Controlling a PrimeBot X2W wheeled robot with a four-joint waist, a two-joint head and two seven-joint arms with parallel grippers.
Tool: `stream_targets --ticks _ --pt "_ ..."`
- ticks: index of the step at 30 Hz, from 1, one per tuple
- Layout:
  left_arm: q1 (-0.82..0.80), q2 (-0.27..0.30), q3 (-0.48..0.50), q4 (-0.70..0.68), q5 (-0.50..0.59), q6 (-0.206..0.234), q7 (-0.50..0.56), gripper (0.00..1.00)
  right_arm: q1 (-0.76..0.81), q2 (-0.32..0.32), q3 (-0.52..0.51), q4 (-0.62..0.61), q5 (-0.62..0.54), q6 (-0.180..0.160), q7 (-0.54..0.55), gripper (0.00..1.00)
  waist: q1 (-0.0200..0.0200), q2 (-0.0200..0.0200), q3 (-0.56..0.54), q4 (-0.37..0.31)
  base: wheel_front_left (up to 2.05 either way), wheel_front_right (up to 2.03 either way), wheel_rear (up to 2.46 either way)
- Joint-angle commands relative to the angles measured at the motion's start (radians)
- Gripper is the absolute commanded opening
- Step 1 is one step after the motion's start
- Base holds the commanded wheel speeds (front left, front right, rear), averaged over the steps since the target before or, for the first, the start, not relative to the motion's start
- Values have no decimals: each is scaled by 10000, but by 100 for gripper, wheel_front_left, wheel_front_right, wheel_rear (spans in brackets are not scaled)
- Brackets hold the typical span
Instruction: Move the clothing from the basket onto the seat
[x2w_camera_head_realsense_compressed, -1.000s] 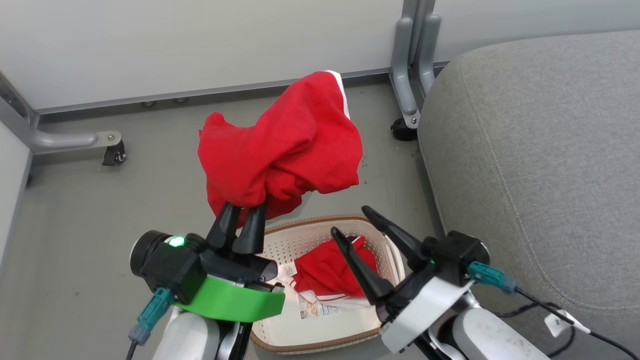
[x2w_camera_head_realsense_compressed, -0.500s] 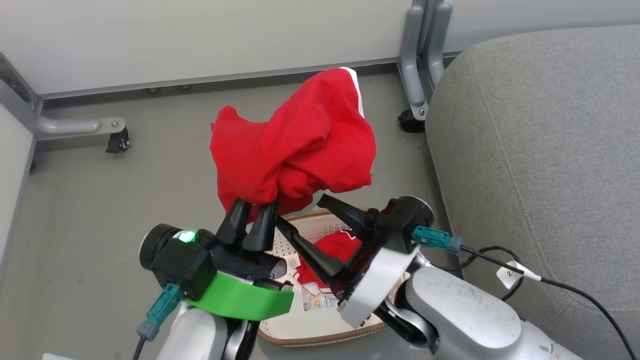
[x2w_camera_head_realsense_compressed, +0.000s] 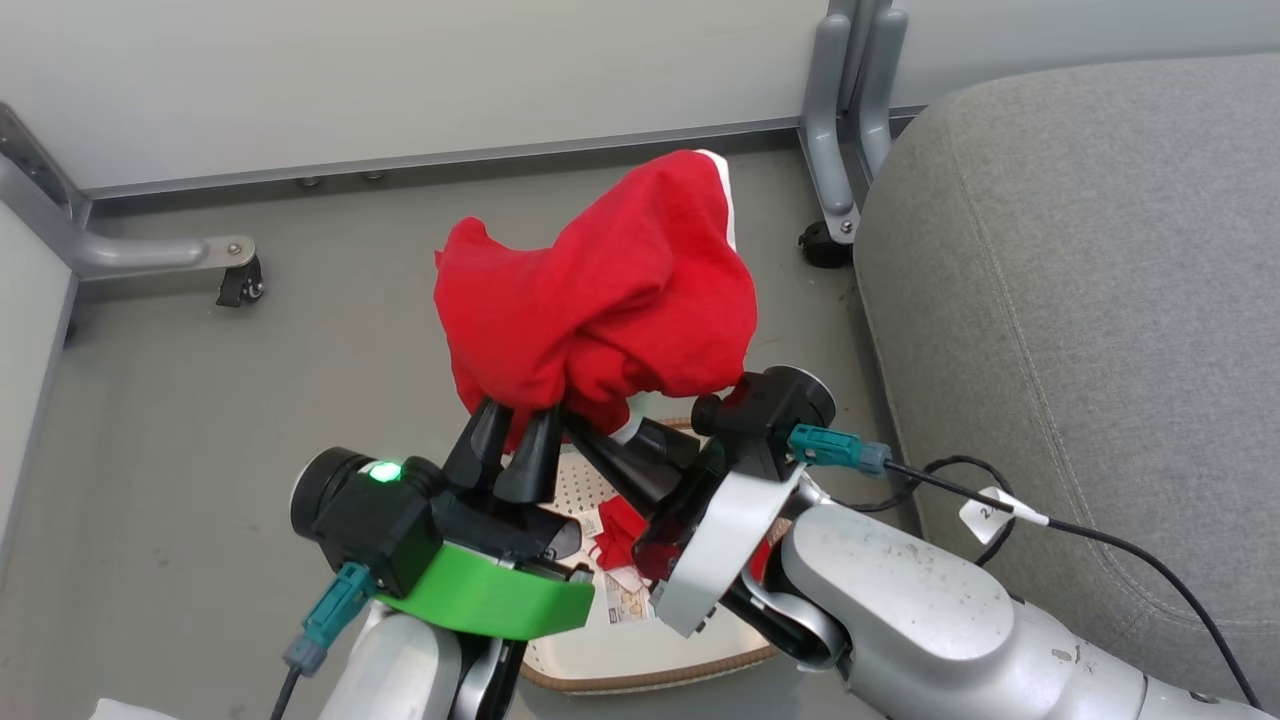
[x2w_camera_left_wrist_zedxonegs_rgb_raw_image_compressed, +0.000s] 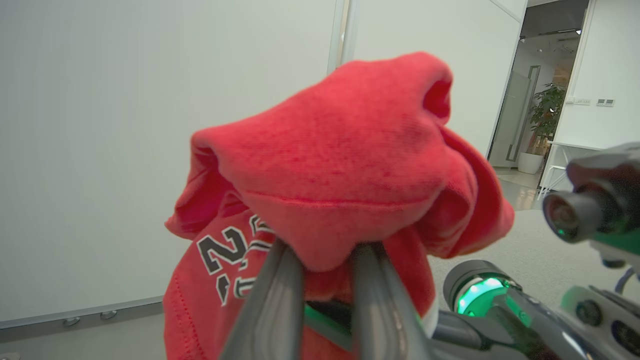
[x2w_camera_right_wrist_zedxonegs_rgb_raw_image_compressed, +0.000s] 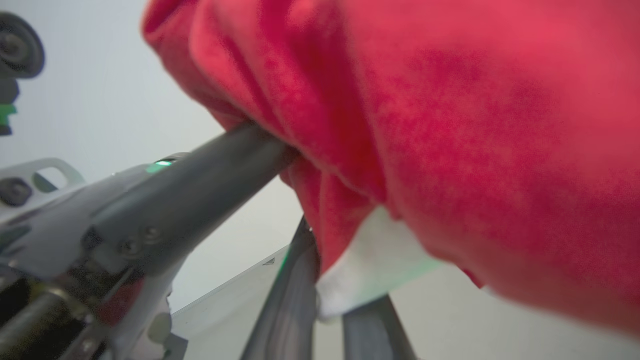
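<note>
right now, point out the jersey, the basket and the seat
jersey (x2w_camera_head_realsense_compressed: 600, 290): head view, middle of the red bundle
basket (x2w_camera_head_realsense_compressed: 595, 650): head view, bare floor
seat (x2w_camera_head_realsense_compressed: 1080, 300): head view, cushion top

Grey floor (x2w_camera_head_realsense_compressed: 200, 420); pale wall panels (x2w_camera_head_realsense_compressed: 400, 80); grey metal frame legs (x2w_camera_head_realsense_compressed: 845, 110) on black castors (x2w_camera_head_realsense_compressed: 240, 284); distant potted plant (x2w_camera_left_wrist_zedxonegs_rgb_raw_image_compressed: 542, 120)

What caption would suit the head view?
Left gripper holds a red jersey above the basket, right gripper at its lower edge, grey seat alongside.
</note>
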Motion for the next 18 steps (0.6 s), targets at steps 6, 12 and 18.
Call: stream_targets --ticks 6,12,18 --pt "-132 23 3 76 -29 50 -5 0 -34 -52 -77 -119 -37 1 -55 0 0 0 -10 -4 0 0 0" --pt "-171 22 48 217 10 60 -5 0 86 -85 -133 -207 -45 1 -57 0 0 0 -29 -12 0 0 0" --pt "-164 22 52 289 21 72 -5 0 153 -108 -171 -216 -16 1 -58 0 0 0 -52 -13 0 0 0"
